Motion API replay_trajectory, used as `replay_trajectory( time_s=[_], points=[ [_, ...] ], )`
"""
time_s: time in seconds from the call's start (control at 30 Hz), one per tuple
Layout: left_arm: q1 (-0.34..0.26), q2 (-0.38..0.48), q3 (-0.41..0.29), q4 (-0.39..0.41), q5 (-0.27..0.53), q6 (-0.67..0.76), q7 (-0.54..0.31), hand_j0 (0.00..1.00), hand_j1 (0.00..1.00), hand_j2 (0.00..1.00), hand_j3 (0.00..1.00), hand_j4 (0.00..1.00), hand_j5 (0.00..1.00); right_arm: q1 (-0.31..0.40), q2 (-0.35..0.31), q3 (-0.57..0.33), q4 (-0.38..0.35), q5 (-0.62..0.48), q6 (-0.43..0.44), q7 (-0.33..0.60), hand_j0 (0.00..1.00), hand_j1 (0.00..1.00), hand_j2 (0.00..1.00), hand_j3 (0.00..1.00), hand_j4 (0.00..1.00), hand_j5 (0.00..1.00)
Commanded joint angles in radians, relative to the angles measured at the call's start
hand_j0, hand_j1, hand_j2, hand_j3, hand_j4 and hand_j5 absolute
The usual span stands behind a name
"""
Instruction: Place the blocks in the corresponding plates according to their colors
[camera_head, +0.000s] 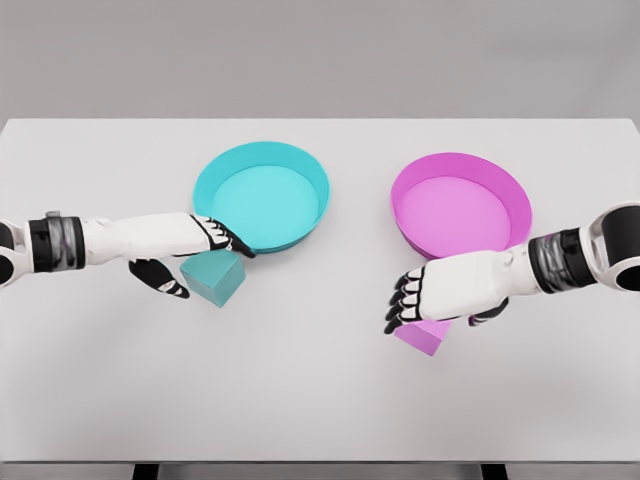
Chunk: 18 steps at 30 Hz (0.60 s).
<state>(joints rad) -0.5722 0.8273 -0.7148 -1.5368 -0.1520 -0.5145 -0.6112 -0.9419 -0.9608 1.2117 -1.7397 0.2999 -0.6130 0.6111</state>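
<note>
The teal block (214, 277) is sitting on the table (320, 400) just near of the teal plate (262, 195). The left hand (185, 255) is bracketing it, fingers and thumb apart, seemingly not yet gripping. To the right, the pink block (422, 336) is lying just near of the pink plate (460, 205), mostly hidden under the right hand (440, 295), whose fingers are drooping loosely over it; whether they are gripping it, I cannot tell.
</note>
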Motion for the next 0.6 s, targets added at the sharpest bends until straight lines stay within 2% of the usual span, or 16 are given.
replay_trajectory(
  time_s=[0.0, 0.07, 0.17, 0.27, 0.4, 0.57],
  points=[
    [0.002, -0.001, 0.0, 0.003, 0.006, 0.002, 0.0, 0.89, 0.89, 0.89, 0.89, 0.89, 0.89, 0.0, -0.001, -0.004, 0.0, -0.001, 0.002, 0.0, 0.8, 0.8, 0.8, 0.8, 0.8, 0.8],
    [0.002, -0.002, -0.002, 0.009, 0.006, 0.002, 0.0, 0.87, 0.87, 0.87, 0.87, 0.87, 0.87, 0.0, -0.001, -0.004, 0.002, -0.002, 0.002, 0.0, 0.7, 0.7, 0.7, 0.7, 0.7, 0.7],
    [0.002, -0.001, -0.002, 0.009, 0.006, 0.002, 0.0, 0.84, 0.84, 0.84, 0.84, 0.84, 0.84, 0.0, 0.002, -0.004, 0.002, -0.002, 0.002, 0.0, 0.63, 0.63, 0.63, 0.63, 0.63, 0.63],
    [0.003, -0.001, -0.002, 0.009, 0.006, 0.002, 0.0, 0.77, 0.77, 0.77, 0.77, 0.77, 0.77, 0.0, 0.002, -0.004, 0.002, -0.002, 0.002, 0.0, 0.63, 0.63, 0.63, 0.63, 0.63, 0.63],
    [0.003, -0.001, -0.002, 0.009, 0.006, 0.002, 0.0, 0.76, 0.76, 0.76, 0.76, 0.76, 0.76, -0.003, 0.002, -0.007, 0.002, -0.004, 0.002, 0.0, 0.56, 0.56, 0.56, 0.56, 0.56, 0.56],
    [0.005, -0.001, -0.002, 0.007, 0.008, 0.002, 0.0, 0.7, 0.7, 0.7, 0.7, 0.7, 0.7, -0.023, 0.002, -0.014, 0.02, -0.041, 0.002, 0.0, 0.56, 0.56, 0.56, 0.56, 0.56, 0.56]
  ],
)
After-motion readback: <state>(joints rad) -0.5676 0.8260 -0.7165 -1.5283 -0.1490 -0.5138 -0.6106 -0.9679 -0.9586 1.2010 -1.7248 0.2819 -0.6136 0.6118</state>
